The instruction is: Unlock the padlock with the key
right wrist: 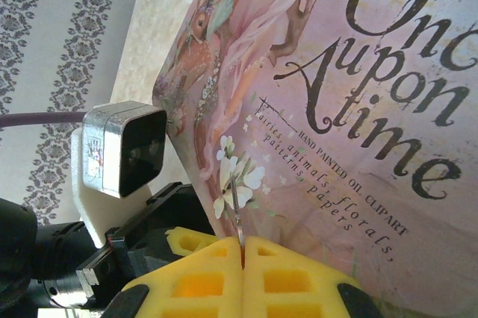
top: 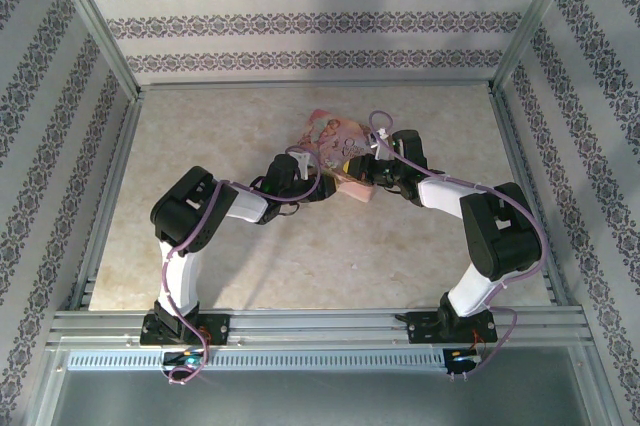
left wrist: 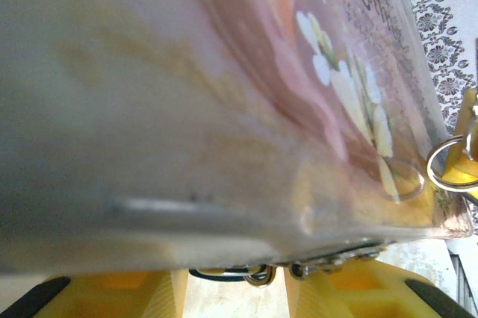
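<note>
Padlock: unable to pick out near either gripper, too small. Found right gripper (right wrist: 243,247) clamped on thin metal ring (right wrist: 236,210) at pink box (right wrist: 358,109); left gripper (left wrist: 231,288) parted at box edge. Noted beige table (top: 250,266), wallpapered walls (top: 300,21).

Robot lab test cell, aluminium frame (top: 320,324), patterned wallpaper panels (top: 310,21), marbled tabletop (top: 330,256)

My table (top: 330,261), a pale marbled beige surface, carries one pink printed box (top: 340,136) near its far middle.
</note>
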